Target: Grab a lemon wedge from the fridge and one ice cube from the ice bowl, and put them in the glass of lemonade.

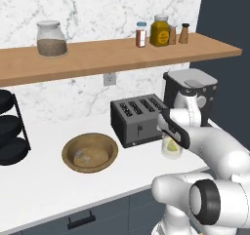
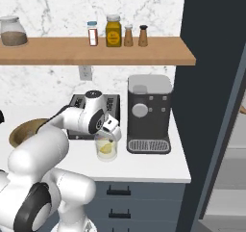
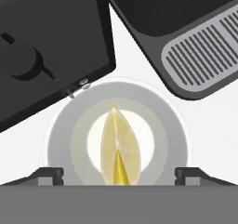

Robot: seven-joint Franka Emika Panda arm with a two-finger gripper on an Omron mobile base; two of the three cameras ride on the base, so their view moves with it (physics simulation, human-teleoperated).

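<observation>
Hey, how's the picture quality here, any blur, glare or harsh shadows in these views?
Left base view: even light, soft shadow inside the ice bowl. Right base view: slightly soft, no glare on the glass of lemonade. Hand view: the lemon wedge looks sharp, the glass rim faintly hazy.

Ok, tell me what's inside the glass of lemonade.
The lemon wedge sits inside the glass of lemonade, in pale liquid. Its lower end is hidden by my gripper's body.

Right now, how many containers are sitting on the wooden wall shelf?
5: a large lidded glass jar at its left end, and four small bottles clustered toward its right; others may be hidden.
</observation>
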